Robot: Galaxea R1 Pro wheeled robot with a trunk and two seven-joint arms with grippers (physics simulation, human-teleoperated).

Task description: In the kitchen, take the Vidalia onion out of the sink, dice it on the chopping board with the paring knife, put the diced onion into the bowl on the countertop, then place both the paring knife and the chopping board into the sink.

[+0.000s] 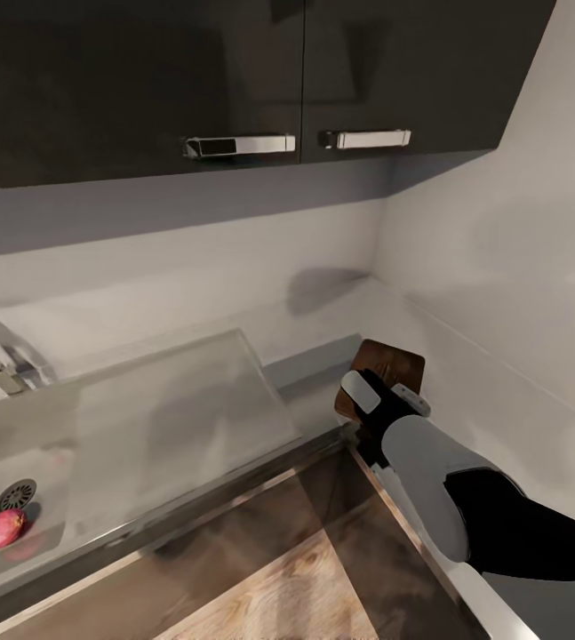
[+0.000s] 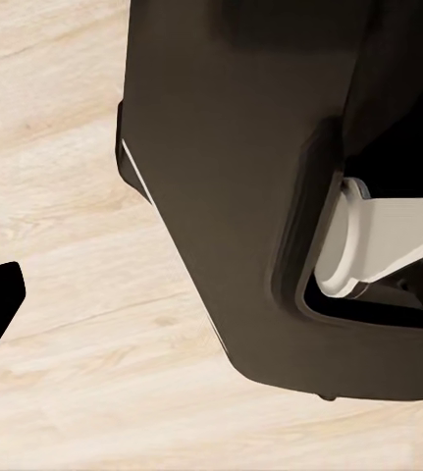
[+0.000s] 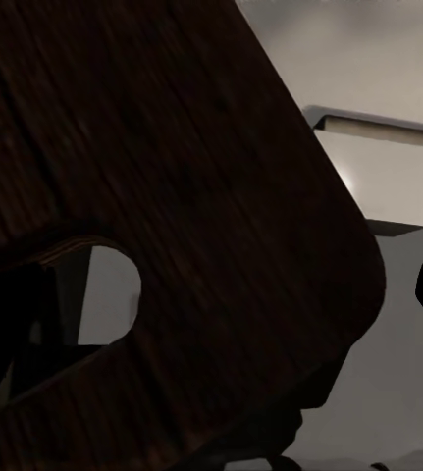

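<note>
Sink (image 1: 158,418) basin holds the Vidalia onion (image 1: 3,528) at 8 o'clock, just beside the round drain (image 1: 16,494). At 4 o'clock, right gripper (image 1: 378,397) is at the chopping board (image 1: 392,363) on the countertop (image 1: 323,311); board fills its wrist cam (image 3: 162,186), grip can't be judged. Left gripper's opening can't be told.

Head cam: high, angled down and forward into the corner, takes in the sink (image 1: 100,444), tabletop (image 1: 323,311), wall cabinets (image 1: 234,80) and the right arm (image 1: 447,480). Right wrist cam: very close on the chopping board (image 3: 172,196), facing along it toward the tabletop; shares board and tabletop with head cam. Left wrist cam: points down at the wooden floor (image 2: 64,294), robot's dark body (image 2: 240,196) close in.
</note>
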